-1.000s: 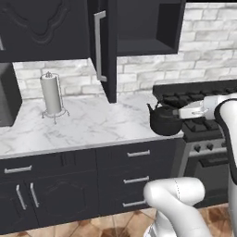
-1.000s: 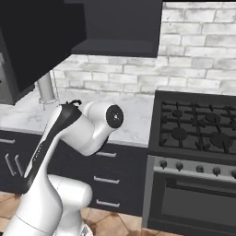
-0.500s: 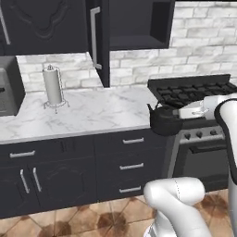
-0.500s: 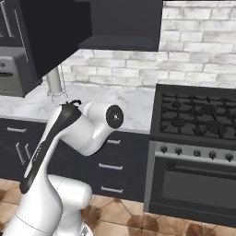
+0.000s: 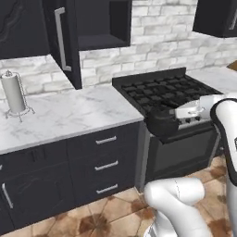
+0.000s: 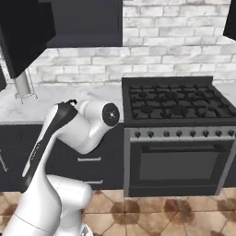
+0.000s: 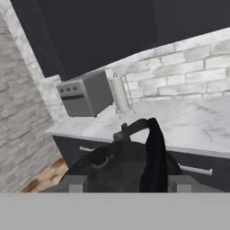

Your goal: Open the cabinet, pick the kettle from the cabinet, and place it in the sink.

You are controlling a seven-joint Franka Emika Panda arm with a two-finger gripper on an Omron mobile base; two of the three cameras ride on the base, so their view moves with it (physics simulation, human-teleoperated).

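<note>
A whitewashed brick wall (image 5: 162, 32) backs a white marble surface (image 5: 69, 118) over black drawer fronts (image 5: 104, 162) with silver pulls. A black gas range (image 6: 177, 138) stands beside it on terracotta floor tiles (image 6: 152, 214). A paper towel holder (image 5: 15, 95) stands near the wall, beside a grey toaster oven (image 7: 85, 94).

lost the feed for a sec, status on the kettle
Gripper closed on glossy black round kettle, carried mid-air before the black gas stove. Tall black cabinet door open. Nothing blocking.
</note>
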